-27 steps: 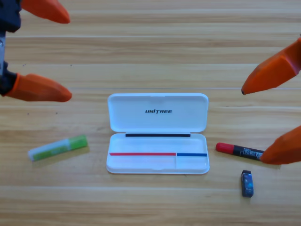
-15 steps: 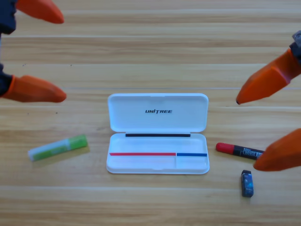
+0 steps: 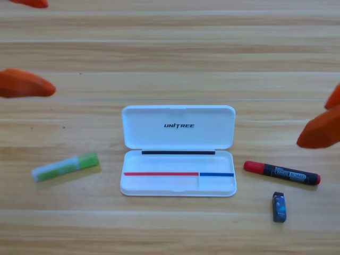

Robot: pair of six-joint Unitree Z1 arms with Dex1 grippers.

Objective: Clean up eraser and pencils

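Observation:
The eraser (image 3: 279, 206), a small dark block, lies on the table at the lower right. One pencil, the red-capped black marker (image 3: 282, 173), rests just above it, to the right of the open white case (image 3: 178, 183). The other pencil, light green (image 3: 65, 166), lies to the case's left. My left gripper (image 3: 51, 46) is at the upper left edge, open and holding nothing, far above the green pencil. My right gripper (image 3: 312, 122) shows at the right edge, partly cut off, open and holding nothing, above the marker.
The case's lid (image 3: 178, 126) stands open toward the back, and nothing lies in its tray. Wooden table (image 3: 175, 58) spreads all around.
Both grippers have drawn back toward the picture's edges, the left up and left, the right to the right. The marker's black end, covered before, now shows. The objects have not moved.

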